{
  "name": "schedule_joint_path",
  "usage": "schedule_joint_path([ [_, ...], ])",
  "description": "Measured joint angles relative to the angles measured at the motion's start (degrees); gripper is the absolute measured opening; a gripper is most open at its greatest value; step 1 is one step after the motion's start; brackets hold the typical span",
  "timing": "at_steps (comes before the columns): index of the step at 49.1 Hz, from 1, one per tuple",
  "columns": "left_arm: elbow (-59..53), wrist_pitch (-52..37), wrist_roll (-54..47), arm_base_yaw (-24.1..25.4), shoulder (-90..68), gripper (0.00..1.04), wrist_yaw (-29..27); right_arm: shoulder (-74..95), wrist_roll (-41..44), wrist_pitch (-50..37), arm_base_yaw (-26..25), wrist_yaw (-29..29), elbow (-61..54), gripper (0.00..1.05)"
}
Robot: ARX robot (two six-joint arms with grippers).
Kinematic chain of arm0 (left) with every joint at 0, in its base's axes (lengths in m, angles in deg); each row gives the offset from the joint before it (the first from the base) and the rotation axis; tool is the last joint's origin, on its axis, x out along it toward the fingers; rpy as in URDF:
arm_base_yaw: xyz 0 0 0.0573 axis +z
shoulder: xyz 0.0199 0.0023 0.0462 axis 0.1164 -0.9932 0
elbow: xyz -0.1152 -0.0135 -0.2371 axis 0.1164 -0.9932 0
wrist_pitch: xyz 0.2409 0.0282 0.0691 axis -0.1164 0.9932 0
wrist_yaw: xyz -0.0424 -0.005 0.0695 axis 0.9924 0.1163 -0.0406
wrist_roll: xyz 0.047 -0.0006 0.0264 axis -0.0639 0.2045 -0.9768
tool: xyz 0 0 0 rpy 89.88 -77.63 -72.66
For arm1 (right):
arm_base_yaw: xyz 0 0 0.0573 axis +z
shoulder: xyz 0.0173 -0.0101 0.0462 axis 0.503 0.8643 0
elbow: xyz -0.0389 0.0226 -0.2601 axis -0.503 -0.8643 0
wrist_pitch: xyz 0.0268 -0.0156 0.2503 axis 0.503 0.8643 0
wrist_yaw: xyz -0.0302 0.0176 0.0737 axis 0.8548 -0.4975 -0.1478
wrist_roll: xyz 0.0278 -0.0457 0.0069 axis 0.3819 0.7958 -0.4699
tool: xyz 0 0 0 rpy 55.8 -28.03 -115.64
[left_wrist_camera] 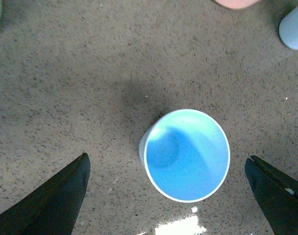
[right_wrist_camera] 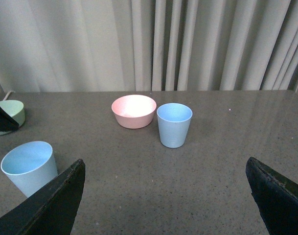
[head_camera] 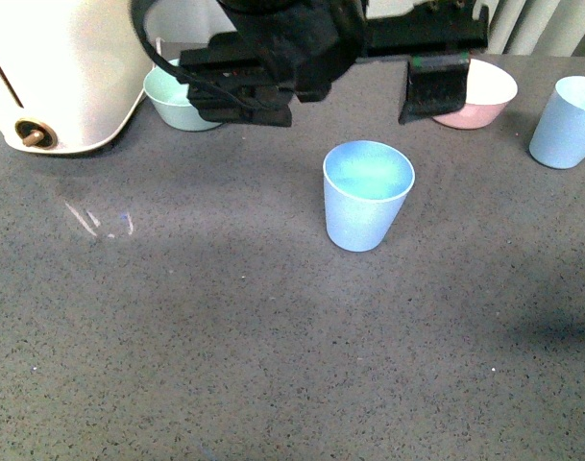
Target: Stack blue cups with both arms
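Standing at the bench, I noted a grey speckled table [head_camera: 225, 365] running the full width of the scene, with a pale pleated curtain [right_wrist_camera: 188, 44] hanging behind its far edge. A large white appliance [head_camera: 61, 67] occupied the far left corner.

The black left arm [head_camera: 273, 48] hung over the far middle of the table. Its left gripper [left_wrist_camera: 167, 157] was up behind the first blue cup [head_camera: 367, 197], fingers [left_wrist_camera: 65, 196] spread wide apart and clear of the rim, holding nothing. The right gripper [right_wrist_camera: 164, 161] faced across the table with its fingers [right_wrist_camera: 56, 205] likewise wide apart and nothing between them.

The first blue cup stood upright and open-mouthed near the middle of the table, alone. The second blue cup [head_camera: 566, 120] stood upright at the far right, well apart from the first. A pink bowl [head_camera: 479, 96] sat near the second cup, on its left, partly hidden in the front view by the arm. A mint-green bowl [head_camera: 172, 96] sat beside the appliance, also partly covered by the arm.
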Motion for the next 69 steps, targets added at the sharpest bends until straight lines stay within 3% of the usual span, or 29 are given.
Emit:
schedule_joint_path([
  [5, -5.3, -5.7, -0.8, 1.8, 4.5, 0.96, 1.3, 0.0, 0.0, 0.0, 0.0, 0.0, 0.0, 0.96],
  [10, -20.2, -35.2, -11.3, 3.1, 11.6, 0.80, -18.4, 0.0, 0.0, 0.0, 0.0, -0.2, 0.0, 0.96],
  [13, -28.3, -48.0, -15.8, 5.0, 16.3, 0.71, -24.6, 0.0, 0.0, 0.0, 0.0, -0.1, 0.0, 0.96],
  [15, -34.3, -56.6, -18.3, 7.4, 20.6, 0.63, -25.7, 0.0, 0.0, 0.0, 0.0, 0.0, 0.0, 0.96],
  [19, -44.1, -65.5, -20.9, 11.8, 28.2, 0.45, -24.0, 0.0, 0.0, 0.0, 0.0, 0.0, 0.0, 0.96],
  [24, -52.9, -66.2, -22.2, 15.3, 33.3, 0.24, -19.8, 0.0, 0.0, 0.0, 0.0, -0.2, 0.0, 0.96],
  [31, -58.7, -66.2, -22.6, 18.5, 38.7, 0.01, -16.1, 0.0, 0.0, 0.0, 0.0, -0.1, 0.0, 0.96],
  [43, -67.5, -63.0, -22.9, 25.0, 51.1, 0.02, -10.2, 0.0, 0.0, 0.0, 0.0, 0.0, 0.0, 0.96],
  [61, -74.1, -59.5, -23.0, 29.6, 61.5, 0.02, -5.7, 0.0, 0.0, 0.0, 0.0, 0.0, 0.0, 0.96],
  [65, -75.2, -55.7, -23.1, 33.2, 65.7, 0.02, -0.7, 0.0, 0.0, 0.0, 0.0, 0.0, 0.0, 0.96],
  [69, -75.5, -52.0, -23.1, 34.9, 70.2, 0.02, -0.5, 0.0, 0.0, 0.0, 0.0, 0.0, 0.0, 0.96],
])
